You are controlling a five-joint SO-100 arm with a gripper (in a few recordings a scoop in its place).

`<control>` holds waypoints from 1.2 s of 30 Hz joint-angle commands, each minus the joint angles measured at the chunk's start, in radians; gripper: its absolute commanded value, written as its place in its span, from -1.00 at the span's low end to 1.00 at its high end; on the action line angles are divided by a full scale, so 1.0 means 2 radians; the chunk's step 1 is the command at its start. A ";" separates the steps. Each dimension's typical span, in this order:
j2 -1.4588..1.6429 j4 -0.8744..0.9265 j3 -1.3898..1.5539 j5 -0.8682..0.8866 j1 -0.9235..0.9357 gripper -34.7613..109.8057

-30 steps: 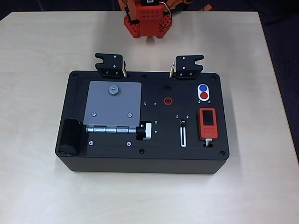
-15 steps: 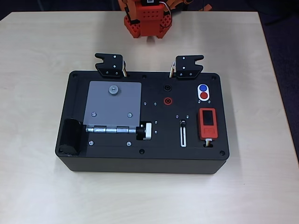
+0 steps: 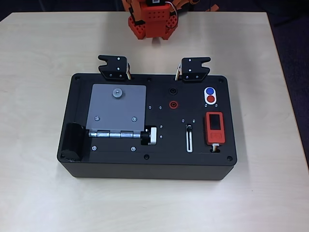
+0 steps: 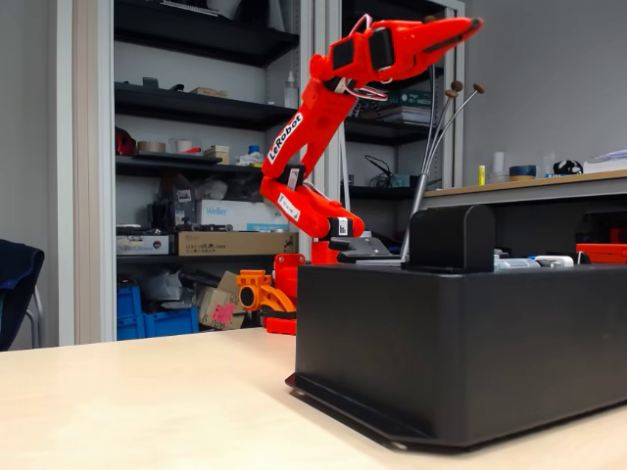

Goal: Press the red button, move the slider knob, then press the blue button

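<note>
From above, a black box (image 3: 147, 166) sits mid-table (image 3: 38, 48). The red button (image 3: 211, 99) and blue button (image 3: 209, 91) share a white oval near its upper right corner, touching-close together. Just below left, the slider knob (image 3: 189, 128) sits at the top of its narrow slot. All three look rigid and tiny: press the buttons with a fingertip, nudge the knob sideways-on. A red-orange block (image 3: 214, 127) crowds the slot's right.

From the side, the orange gripper (image 4: 460, 29) is raised high above the box, fingers seemingly together, with open air below.
</note>
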 commanded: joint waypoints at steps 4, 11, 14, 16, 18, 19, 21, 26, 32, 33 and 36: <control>-0.106 0.017 -0.091 0.005 -0.005 -0.51; -0.212 0.048 -0.173 0.022 -0.018 -0.51; -0.217 0.048 -0.161 0.041 -0.031 -0.51; -0.232 0.071 -0.173 -0.030 -0.028 -0.51; -0.252 0.119 -0.197 -0.070 -0.029 -0.51; -0.261 0.146 -0.212 -0.069 -0.029 -0.51; -0.278 0.167 -0.228 -0.113 -0.029 -0.51; -0.307 0.190 -0.238 -0.130 -0.038 -0.51; -0.334 0.259 -0.256 -0.103 -0.058 -0.43; -0.341 0.268 -0.261 -0.087 -0.064 -0.29; -0.364 0.294 -0.281 -0.053 -0.096 0.13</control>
